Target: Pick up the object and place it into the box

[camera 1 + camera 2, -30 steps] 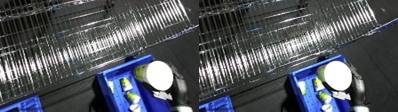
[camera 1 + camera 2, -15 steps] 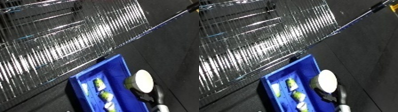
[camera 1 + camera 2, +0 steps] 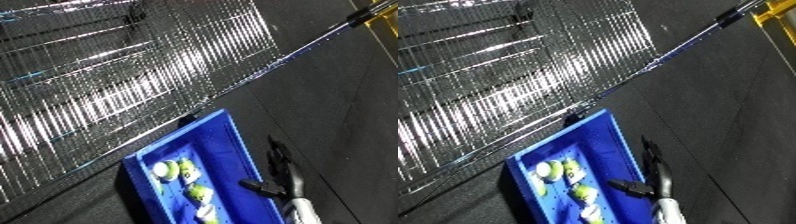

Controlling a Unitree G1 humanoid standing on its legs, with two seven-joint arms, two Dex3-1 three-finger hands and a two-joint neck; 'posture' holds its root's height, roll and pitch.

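— Where is your hand sitting?

— My right hand is hanging at the lower right of the frame, by the right wall of the blue bin, fingers straight, thumb sticking out left, holding nothing.

— And the objects?

— Pale green-white objects are lying in the bin, low in the frame. A wire rack is filling the upper left.

right hand: fingers straight, thumb spread, empty | forearm enters from lower edge
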